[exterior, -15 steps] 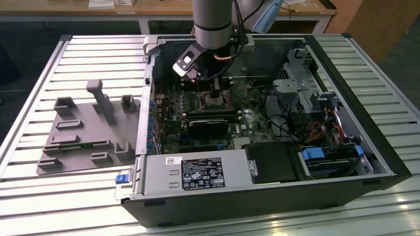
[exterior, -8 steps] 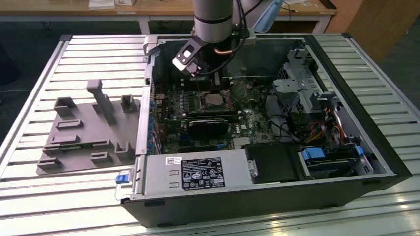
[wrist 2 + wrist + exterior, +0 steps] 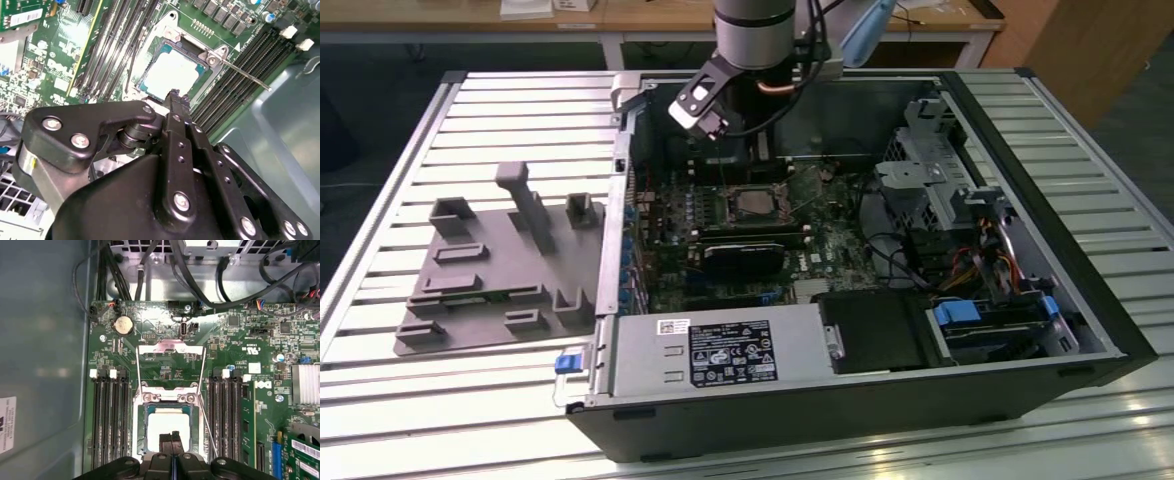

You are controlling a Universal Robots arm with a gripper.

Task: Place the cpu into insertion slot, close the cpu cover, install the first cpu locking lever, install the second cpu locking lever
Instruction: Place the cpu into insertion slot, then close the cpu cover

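Slats of grey metal make up the one tabletop (image 3: 400, 150). One big black computer case (image 3: 1081, 300) lies on it with its side open. One robot arm (image 3: 754, 35) reaches down into the case from above. One grey block (image 3: 467, 300) with little holders sits on the tabletop at the exterior view's left, just beside the case.

Inside the case lies one green board (image 3: 115, 360). One black card (image 3: 744, 260) is plugged into it, near the middle. Two bunches of long black slots (image 3: 111, 415) run along the board, one bunch on each side of the socket.

One cpu cover (image 3: 170, 346) is flipped open. It is a thin silver frame with a big square window, and the green board shows through that window. It leans back from the insertion slot (image 3: 142, 430), joined to it at one edge.

The insertion slot is a small square with a dark rim. One cpu (image 3: 167, 422) lies flat inside it. The cpu (image 3: 172, 70) is a small square with a shiny, pale silver top.

One thin silver locking lever (image 3: 245, 76) sticks out from a corner of the slot, raised off the board.

The one gripper (image 3: 171, 436) hangs right over the cpu's edge. Its two black fingers (image 3: 165, 440) are pressed close together and hold nothing. In the second wrist view the gripper (image 3: 174, 95) points at the cpu.

One round silver battery (image 3: 123, 325) sits on the board, beyond the open cover.
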